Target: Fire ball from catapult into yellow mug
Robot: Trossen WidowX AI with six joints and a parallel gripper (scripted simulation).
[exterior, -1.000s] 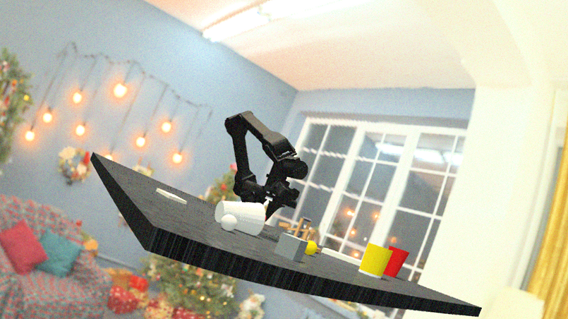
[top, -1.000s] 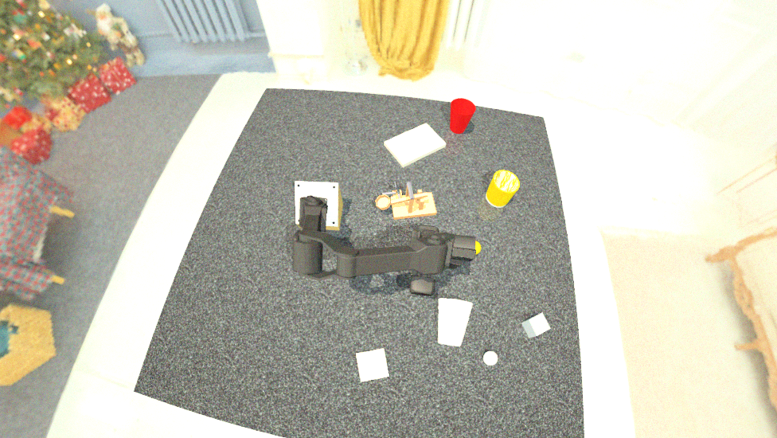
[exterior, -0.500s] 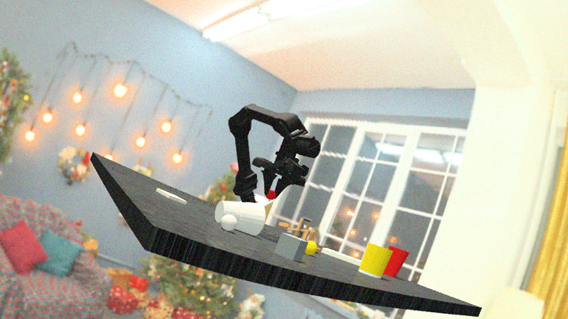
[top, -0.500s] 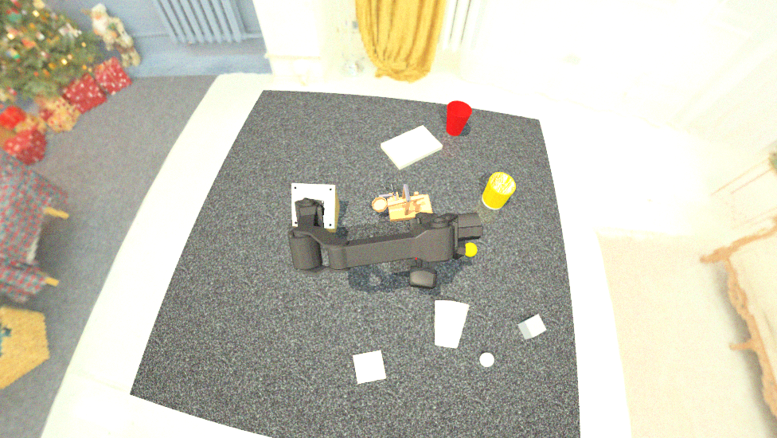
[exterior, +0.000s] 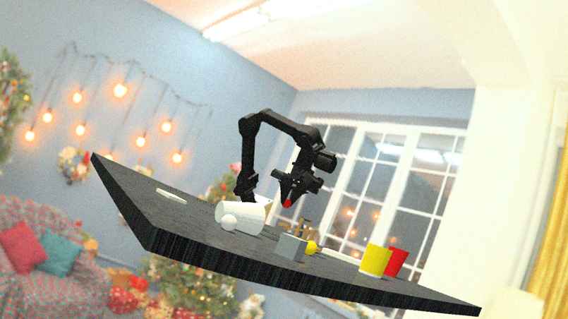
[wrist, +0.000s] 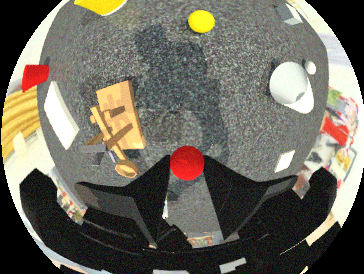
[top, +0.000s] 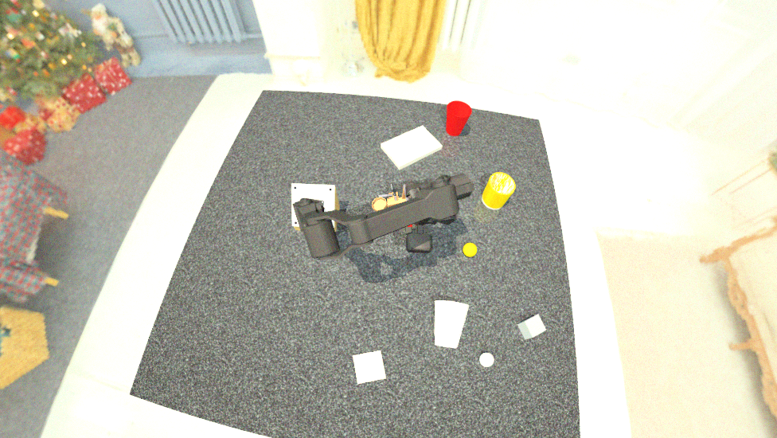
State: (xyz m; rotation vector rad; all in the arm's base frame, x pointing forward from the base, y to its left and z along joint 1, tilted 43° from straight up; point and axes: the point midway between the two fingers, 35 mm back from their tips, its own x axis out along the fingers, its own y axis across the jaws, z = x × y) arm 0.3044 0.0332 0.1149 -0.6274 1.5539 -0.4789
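The pincer (wrist: 186,169) is closed on a small red ball (wrist: 186,161), which is held between the fingertips and carried well above the worktop (exterior: 162,220), as is confirmed in the exterior view (exterior: 287,202).

The wooden catapult (wrist: 118,124) is seen in the wrist view to the left of the held ball and slightly ahead of it. Its long axis runs roughly fore-and-aft in that view, with the base plate at the far end and the spoon-shaped cup (wrist: 126,169) at the near end. The cup is therefore the part nearest the pincer, lying just to the left of the ball at about the same depth in the view.

In the top view the catapult (top: 388,200) is partly hidden beneath the forearm; only its cup end and some of its frame are visible.

The yellow mug (top: 497,190) stands beyond the catapult's far end, near it but apart. A yellow ball (top: 470,249) lies loose on the worktop and is not held.

A leftward shift followed by a descent is judged necessary to bring the ball over the cup.
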